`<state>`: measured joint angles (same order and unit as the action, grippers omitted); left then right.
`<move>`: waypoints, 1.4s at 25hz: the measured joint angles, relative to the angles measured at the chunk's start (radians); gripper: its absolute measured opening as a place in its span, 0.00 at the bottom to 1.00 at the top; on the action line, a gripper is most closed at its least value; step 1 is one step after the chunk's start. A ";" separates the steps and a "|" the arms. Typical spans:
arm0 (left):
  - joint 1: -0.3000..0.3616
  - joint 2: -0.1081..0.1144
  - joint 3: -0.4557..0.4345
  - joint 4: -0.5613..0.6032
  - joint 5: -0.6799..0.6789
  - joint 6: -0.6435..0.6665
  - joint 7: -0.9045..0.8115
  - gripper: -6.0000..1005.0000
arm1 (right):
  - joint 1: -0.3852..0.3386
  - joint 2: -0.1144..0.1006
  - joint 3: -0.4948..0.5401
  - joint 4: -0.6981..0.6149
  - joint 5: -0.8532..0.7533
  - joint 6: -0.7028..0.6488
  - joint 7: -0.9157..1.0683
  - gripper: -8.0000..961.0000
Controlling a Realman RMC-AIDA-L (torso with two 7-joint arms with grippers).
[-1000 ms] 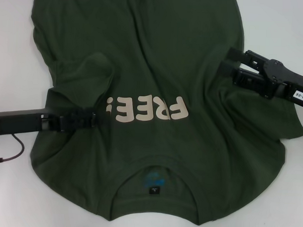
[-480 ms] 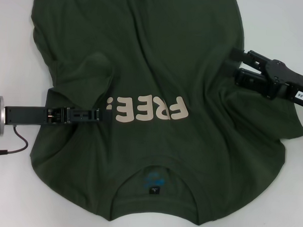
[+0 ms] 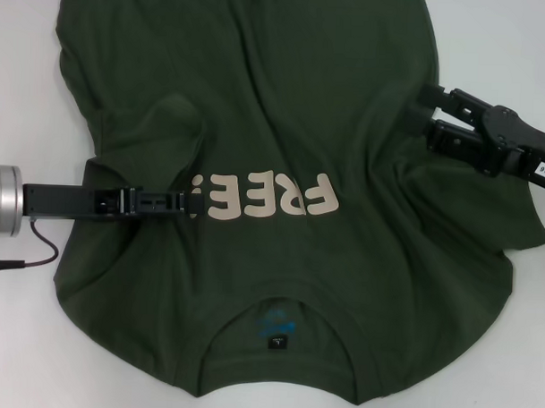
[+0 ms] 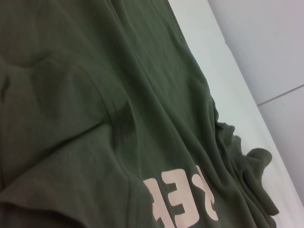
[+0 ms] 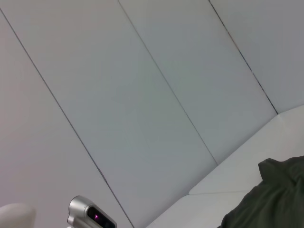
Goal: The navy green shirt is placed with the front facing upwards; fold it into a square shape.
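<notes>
The shirt (image 3: 283, 151) lies spread on the white counter (image 3: 493, 42), front up, collar nearest the robot. Its far hem runs off the head view's top edge, so its full length is cut off. The cream lettering (image 3: 264, 196) reads upside down from the head; "FREE" is plain, and the exclamation mark is partly covered.

The left claw (image 3: 185, 203) comes in low from the robot's left and slopes down toward the cloth, its tip touching the left end of the lettering. Its fingers look like one dark bar, and whether they are spread, pressed together or pinching cloth cannot be told. A fold of sleeve (image 3: 163, 129) is humped just beyond it.

The right claw (image 3: 417, 112) sits right of the lettering and farther from the robot, over bunched cloth at the shirt's right edge. Two dark fingers show, one above the other with a gap between, so it stands spread; whether cloth lies between them is hidden.

The left wrist view shows none of its own claw: only shirt (image 4: 95, 104) close up, a sleeve seam (image 4: 111, 111), part of the lettering (image 4: 183, 199) and a crumpled edge against the counter (image 4: 228, 85). The right wrist view looks mostly at a grey panelled wall (image 5: 142, 95), with a corner of shirt (image 5: 275, 194) and a silver arm part (image 5: 88, 213) that the head view does not explain.
</notes>
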<state>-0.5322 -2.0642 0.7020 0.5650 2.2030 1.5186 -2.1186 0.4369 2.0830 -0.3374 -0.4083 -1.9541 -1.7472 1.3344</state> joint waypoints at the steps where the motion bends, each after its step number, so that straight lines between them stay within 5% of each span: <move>1: -0.001 0.000 0.005 0.000 0.001 0.000 -0.002 0.78 | -0.001 0.000 0.000 0.000 0.001 0.000 0.000 0.95; 18: -0.063 0.038 0.019 0.010 0.114 -0.012 -0.096 0.78 | -0.004 -0.002 0.000 -0.001 0.006 0.000 0.000 0.95; 35: -0.090 0.034 0.021 0.007 0.130 -0.029 -0.118 0.77 | -0.012 0.000 0.000 -0.001 0.009 0.000 0.000 0.95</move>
<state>-0.6223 -2.0302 0.7225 0.5725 2.3331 1.4891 -2.2367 0.4248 2.0831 -0.3375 -0.4093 -1.9453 -1.7471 1.3345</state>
